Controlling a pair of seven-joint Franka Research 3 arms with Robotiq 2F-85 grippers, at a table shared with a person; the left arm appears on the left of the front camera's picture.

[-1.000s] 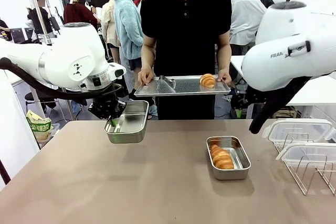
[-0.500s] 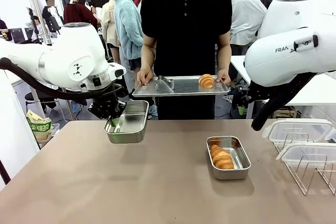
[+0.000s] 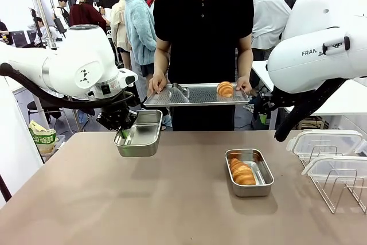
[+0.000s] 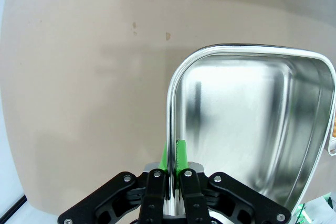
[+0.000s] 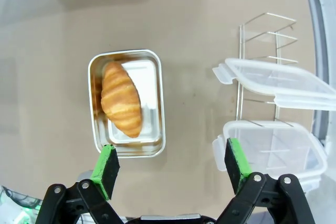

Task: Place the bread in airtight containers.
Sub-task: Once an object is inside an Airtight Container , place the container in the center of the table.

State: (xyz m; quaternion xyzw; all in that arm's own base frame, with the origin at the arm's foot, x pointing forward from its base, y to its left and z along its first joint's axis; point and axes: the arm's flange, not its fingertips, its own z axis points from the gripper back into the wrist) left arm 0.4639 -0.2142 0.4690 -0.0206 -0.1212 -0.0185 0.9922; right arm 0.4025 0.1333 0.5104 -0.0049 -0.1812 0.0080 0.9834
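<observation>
Over the last second your left claw (image 4: 171, 156) did not budge; its green pads stayed clamped together on the near rim of the empty steel container (image 4: 252, 129), which seemed to hang clear of the table, its hollow stretching away ahead of the fingers. What moved was the person's perforated tray (image 3: 195, 97); it sank a little and drifted towards that held container, carrying the second croissant (image 3: 225, 89) with it, up beyond the claw. Your right claw (image 5: 170, 169) stood wide apart and empty, with the filled container (image 5: 161, 103) and its croissant (image 5: 122, 98) just ahead of one pad; so I judged one pastry stowed and the other soon to be handed over.
</observation>
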